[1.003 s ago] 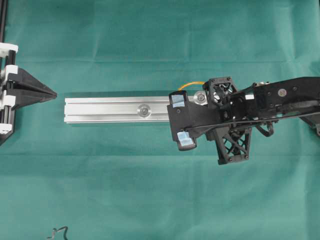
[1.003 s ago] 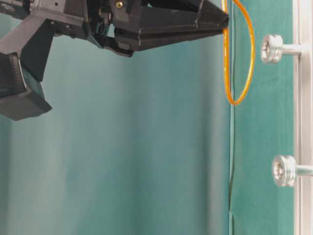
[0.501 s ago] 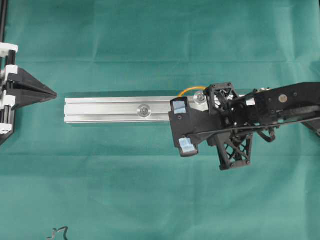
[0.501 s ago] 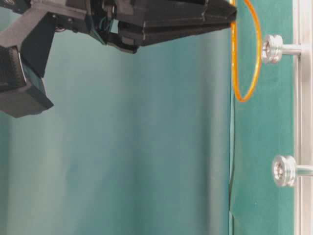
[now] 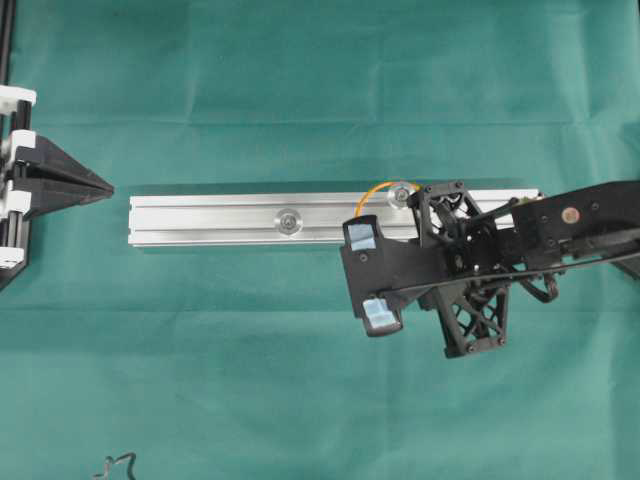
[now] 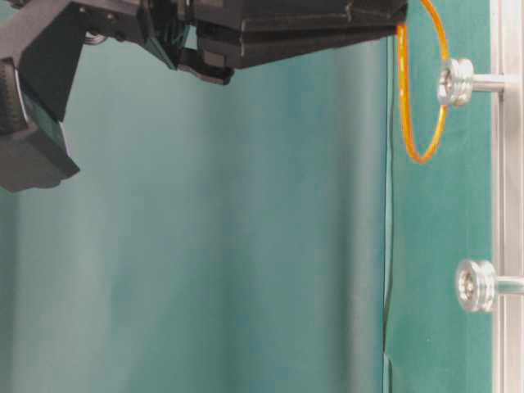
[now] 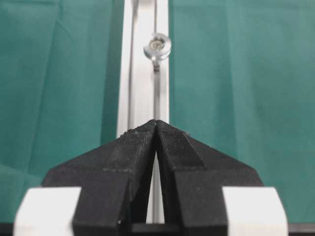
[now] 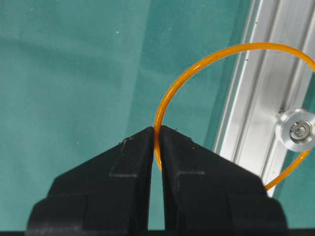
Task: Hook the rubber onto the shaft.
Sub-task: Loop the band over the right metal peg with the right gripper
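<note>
Near the aluminium rail's right end, the right gripper is pinching the orange rubber band w/ its loop encircling the flanged shaft; left gripper closed, empty.

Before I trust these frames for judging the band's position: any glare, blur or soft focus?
Right wrist view: rubber band sharp, knob slightly soft and glinting. Table-level view: gripper crisp, cloth behind smeared. Overhead view: even light, rail bright but readable. Left wrist view: distant knob soft.
</note>
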`<control>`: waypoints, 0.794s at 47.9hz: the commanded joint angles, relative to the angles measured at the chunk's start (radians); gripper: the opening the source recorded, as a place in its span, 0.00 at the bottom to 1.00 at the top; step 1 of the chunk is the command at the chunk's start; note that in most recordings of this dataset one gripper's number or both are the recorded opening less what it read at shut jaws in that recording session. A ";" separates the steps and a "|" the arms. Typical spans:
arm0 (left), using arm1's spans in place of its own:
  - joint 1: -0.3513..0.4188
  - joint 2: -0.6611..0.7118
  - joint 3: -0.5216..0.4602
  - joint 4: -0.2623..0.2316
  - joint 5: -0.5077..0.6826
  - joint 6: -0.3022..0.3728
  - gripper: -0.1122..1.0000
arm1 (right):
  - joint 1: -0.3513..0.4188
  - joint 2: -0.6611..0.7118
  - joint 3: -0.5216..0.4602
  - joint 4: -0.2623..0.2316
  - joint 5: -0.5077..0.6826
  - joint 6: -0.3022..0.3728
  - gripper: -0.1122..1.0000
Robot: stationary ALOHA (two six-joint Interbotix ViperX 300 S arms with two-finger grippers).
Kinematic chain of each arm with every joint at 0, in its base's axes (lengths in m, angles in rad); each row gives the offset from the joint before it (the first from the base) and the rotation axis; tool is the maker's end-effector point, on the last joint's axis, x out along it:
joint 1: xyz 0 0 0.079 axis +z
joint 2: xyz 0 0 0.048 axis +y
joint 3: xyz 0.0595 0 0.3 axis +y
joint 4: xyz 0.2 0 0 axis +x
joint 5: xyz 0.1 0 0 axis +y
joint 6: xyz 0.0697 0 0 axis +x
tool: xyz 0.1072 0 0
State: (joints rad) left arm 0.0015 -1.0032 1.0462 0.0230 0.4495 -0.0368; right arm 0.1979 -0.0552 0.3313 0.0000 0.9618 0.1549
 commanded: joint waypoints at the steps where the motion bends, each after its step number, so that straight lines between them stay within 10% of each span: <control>1: 0.000 0.006 -0.025 0.002 -0.006 -0.002 0.12 | 0.012 -0.012 -0.011 0.006 -0.006 0.003 0.17; 38: 0.000 0.008 -0.023 0.002 -0.006 -0.002 0.12 | 0.049 -0.011 -0.011 0.021 -0.009 0.006 0.17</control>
State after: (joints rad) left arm 0.0015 -1.0032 1.0462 0.0230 0.4495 -0.0368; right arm 0.2408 -0.0552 0.3313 0.0184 0.9603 0.1595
